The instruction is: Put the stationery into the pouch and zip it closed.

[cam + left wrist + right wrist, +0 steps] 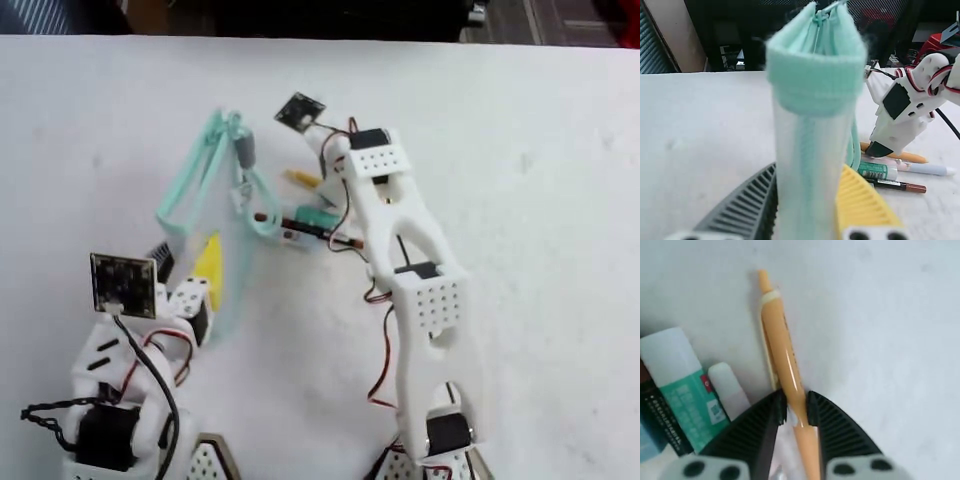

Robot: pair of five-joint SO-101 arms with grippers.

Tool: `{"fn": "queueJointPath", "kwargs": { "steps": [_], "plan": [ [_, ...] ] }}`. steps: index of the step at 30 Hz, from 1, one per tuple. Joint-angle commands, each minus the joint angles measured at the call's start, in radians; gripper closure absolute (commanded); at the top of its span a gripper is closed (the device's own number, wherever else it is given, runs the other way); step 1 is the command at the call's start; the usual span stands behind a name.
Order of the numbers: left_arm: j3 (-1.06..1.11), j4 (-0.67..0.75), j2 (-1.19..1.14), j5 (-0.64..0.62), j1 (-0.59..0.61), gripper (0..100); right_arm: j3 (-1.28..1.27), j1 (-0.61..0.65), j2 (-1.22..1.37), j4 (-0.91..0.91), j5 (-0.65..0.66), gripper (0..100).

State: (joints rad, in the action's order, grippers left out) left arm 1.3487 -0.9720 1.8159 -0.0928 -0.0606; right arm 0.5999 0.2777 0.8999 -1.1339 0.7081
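A mint and clear pouch [815,95] stands up between the grey and yellow fingers [860,200] of my left gripper [807,205], which is shut on it. From above, the pouch [205,175] lies left of centre with my left gripper [190,258] at its near end. My right gripper [796,407] is shut on an orange pen [782,350] that rests on the table. Beside the orange pen lie a green glue stick [685,390] and a white pen [730,387]. In the high view my right gripper [322,188] holds the orange pen [300,178] just right of the pouch.
A brown pen [900,186] lies nearest the pouch, with the glue stick [877,171] and white pen [930,170] behind it. The white table [540,150] is bare to the right and far side. The arm bases stand at the near edge.
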Motion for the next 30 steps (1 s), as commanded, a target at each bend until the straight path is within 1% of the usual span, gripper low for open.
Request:
{"fn": "queueJointPath", "kwargs": {
  "steps": [1, 5, 7, 18, 25, 28, 30],
  "plan": [
    [-0.006, 0.025, -0.008, 0.008, -0.016, 84, -0.008, -0.039, -0.021, -0.015, -0.057, 98.2],
    [-0.006, 0.023, -0.008, 0.008, -0.016, 84, -0.008, -0.05, -0.042, -0.015, -0.133, 98.2],
    [-0.006, 0.023, -0.008, 0.008, -0.018, 84, -0.008, -0.05, -0.044, -0.015, -0.146, 98.2],
    [-0.006, 0.023, -0.008, 0.008, -0.019, 84, -0.005, -0.053, -0.044, -0.015, -0.15, 98.2],
    [-0.006, 0.023, -0.008, 0.008, -0.024, 84, 0.002, -0.084, -0.053, -0.018, -0.15, 98.2],
    [-0.006, 0.023, -0.008, 0.008, -0.024, 84, 0.04, -0.077, -0.122, -0.107, -0.155, 98.2],
    [-0.006, 0.023, -0.008, 0.008, -0.024, 82, 0.083, -0.074, -0.189, -0.174, -0.21, 98.2]
  ]
}}
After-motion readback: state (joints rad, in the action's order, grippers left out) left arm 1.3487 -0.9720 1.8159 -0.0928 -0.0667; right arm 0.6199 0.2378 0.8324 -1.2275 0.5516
